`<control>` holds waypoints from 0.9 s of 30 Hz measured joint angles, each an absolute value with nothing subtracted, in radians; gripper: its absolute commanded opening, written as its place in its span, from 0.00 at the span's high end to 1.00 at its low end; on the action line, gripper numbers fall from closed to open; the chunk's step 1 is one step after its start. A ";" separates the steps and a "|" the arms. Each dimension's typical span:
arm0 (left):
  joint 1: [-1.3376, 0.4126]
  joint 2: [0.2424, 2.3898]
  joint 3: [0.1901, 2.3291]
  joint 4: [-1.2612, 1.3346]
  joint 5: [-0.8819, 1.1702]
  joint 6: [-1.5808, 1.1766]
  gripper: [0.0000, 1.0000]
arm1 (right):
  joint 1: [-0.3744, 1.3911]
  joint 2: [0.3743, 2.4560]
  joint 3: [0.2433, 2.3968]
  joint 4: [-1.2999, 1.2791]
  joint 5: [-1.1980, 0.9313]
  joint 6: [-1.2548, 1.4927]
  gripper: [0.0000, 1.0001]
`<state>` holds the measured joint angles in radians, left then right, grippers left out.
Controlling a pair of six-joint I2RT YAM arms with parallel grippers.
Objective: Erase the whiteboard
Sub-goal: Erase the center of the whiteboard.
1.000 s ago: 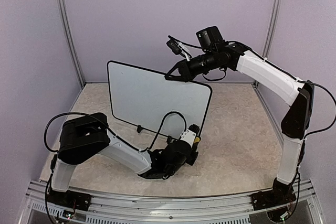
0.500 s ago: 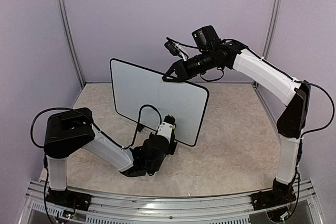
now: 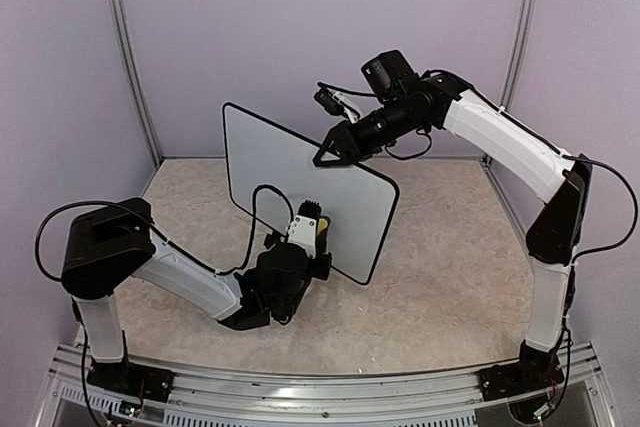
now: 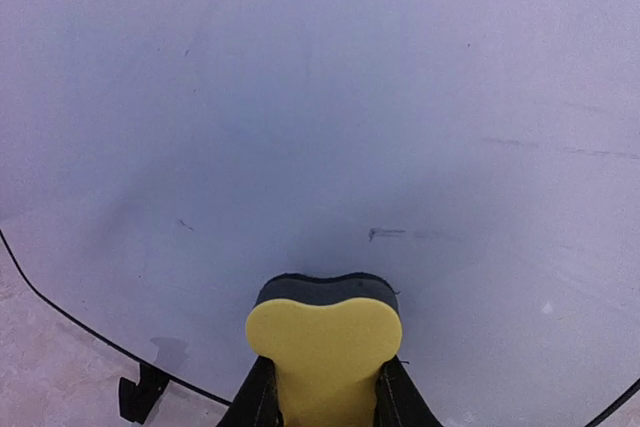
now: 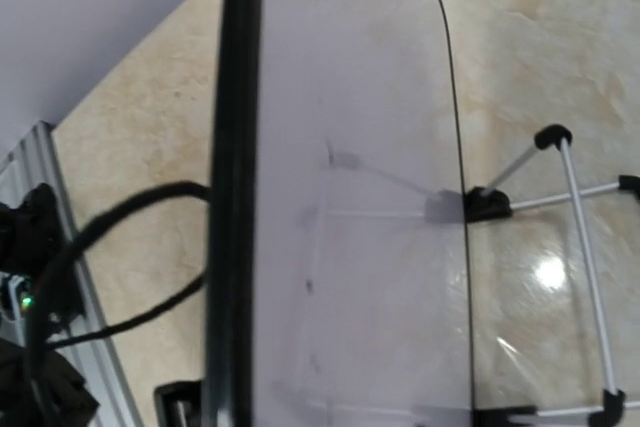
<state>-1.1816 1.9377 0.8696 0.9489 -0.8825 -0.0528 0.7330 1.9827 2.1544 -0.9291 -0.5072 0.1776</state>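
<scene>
My left tool (image 4: 325,399) is closed narrow on a yellow sponge (image 4: 323,339) with a dark face. Only the inner edges of its fingers show, cut off at the bottom of the left wrist view. The whiteboard (image 3: 290,182) stands on edge on the desk (image 3: 450,247), directly ahead of that tool. The sponge's dark face is up against the board's lower part, though I cannot tell whether it truly presses. My right tool (image 3: 333,150) is closing at the board's top edge. Its fingers stay out of the right wrist view, where the black frame runs as a blurred bar down the picture.

Only the left wrist view shows what is on the board: a short faint dark mark (image 4: 385,234) just above the sponge and a few thin streaks farther up, too faint to read. It also shows a black foot (image 4: 140,394) under the frame, low to the tool's left. From above, the board looks blank.

Only the right wrist view shows a thin wire stand (image 5: 575,207) with black clips at the board's far edge, well beyond the tool. A black cable (image 5: 120,237) curves over the desk on the other side of the frame.
</scene>
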 measured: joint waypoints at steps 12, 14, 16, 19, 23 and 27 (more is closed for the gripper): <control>-1.166 1.953 0.875 0.947 -0.881 -0.060 1.00 | 0.718 1.975 2.182 -1.031 -0.350 0.168 1.00; -1.168 1.952 0.875 0.950 -0.873 -0.059 1.00 | 0.715 1.976 2.180 -1.045 -0.352 0.186 1.00; -1.168 1.950 0.868 0.956 -0.867 -0.060 1.00 | 0.715 1.974 2.178 -1.045 -0.350 0.196 1.00; -1.168 1.930 0.815 0.981 -0.827 -0.060 1.00 | 0.715 1.974 2.177 -1.044 -0.351 0.208 1.00; -1.167 1.900 0.712 1.040 -0.735 -0.054 1.00 | 0.715 1.974 2.178 -1.044 -0.349 0.221 1.00; -1.169 1.876 0.644 1.107 -0.628 -0.051 1.00 | 0.715 1.982 2.191 -1.049 -0.343 0.234 1.00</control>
<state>-1.1687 1.8763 0.6441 1.1072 -0.6281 -0.0513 0.7151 1.9816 2.1914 -1.0489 -0.3428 0.2340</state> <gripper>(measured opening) 0.253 0.028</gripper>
